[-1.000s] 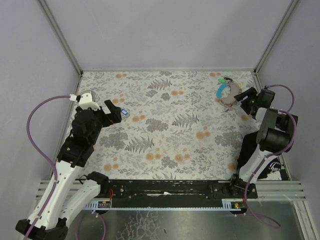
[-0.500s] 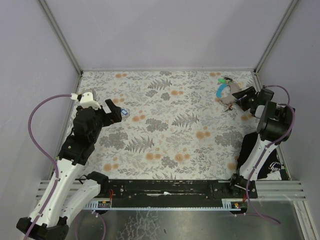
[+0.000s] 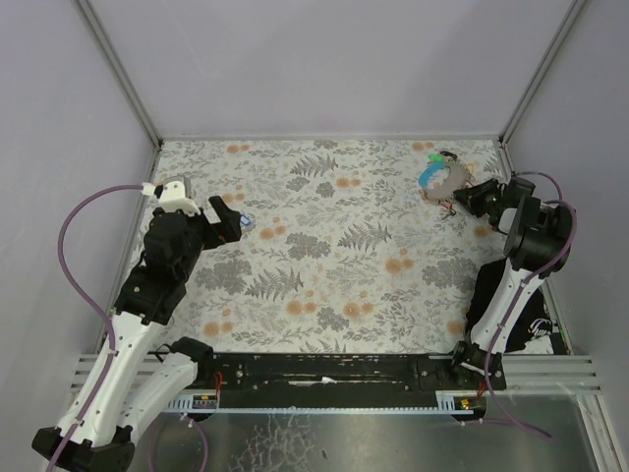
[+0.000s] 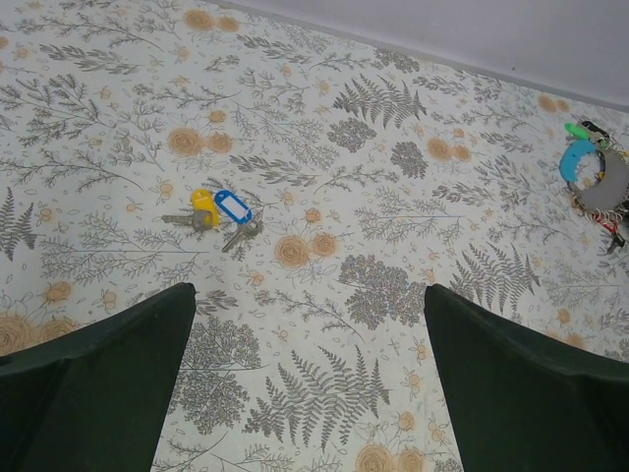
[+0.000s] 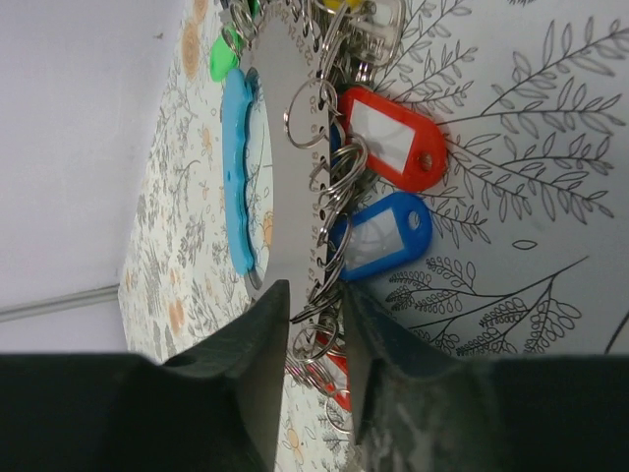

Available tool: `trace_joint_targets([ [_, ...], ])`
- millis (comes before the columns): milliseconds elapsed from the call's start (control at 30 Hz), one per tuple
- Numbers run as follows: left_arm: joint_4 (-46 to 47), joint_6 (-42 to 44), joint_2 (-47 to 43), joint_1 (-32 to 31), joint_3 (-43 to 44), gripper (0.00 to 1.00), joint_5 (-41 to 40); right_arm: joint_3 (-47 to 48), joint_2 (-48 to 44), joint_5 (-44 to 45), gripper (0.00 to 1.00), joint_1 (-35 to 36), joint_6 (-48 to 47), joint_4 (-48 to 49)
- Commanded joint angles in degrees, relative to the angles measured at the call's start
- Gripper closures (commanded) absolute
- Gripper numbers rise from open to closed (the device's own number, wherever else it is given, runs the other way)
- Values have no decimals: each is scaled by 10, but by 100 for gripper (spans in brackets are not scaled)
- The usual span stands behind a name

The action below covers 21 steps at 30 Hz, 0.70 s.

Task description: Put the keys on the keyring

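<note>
**Right Tool Is Pinching the Keyring While Two Keys Are Lying Loose at the Left**

At the left of the flower-patterned bench, the left tool is hanging over the surface with its jaws spread wide and holding nothing. Just past its tips, two loose keys are lying flat on the bench and touching each other: a yellow-capped key and, to its right, a blue-tagged key. In the left wrist view the tool's dark fingers are filling the bottom corners, apart from the pair.

Well away from those keys, in the far right corner of the bench, the keyring is sitting as a bunch. Its light-blue strap is curving along one side of the grey tag, with a green cap showing at the far end. A red tag and a blue tag are hanging from small silvery rings on the other edge of the grey tag and are lying against the floral print.

The right tool is reaching in from the right, jaws drawn in on the near end of the keyring. The grey tag and a cluster of small rings are caught between its fingers. The bunch is still resting on the bench.
</note>
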Motion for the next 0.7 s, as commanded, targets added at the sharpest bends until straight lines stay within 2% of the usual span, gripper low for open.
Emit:
trace_joint_targets([
  [0, 15, 11, -6, 5, -6, 0, 26, -15, -10, -49, 78, 1, 15, 40],
  [233, 21, 11, -5, 5, -9, 0, 56, -87, -36, -98, 91, 3, 65, 132],
  [533, 24, -21, 10, 5, -4, 0, 126, -207, -116, -131, 95, 41, 104, 205],
  [667, 38, -58, 33, 5, -11, 0, 200, -258, -162, -134, 97, 79, 114, 223],
])
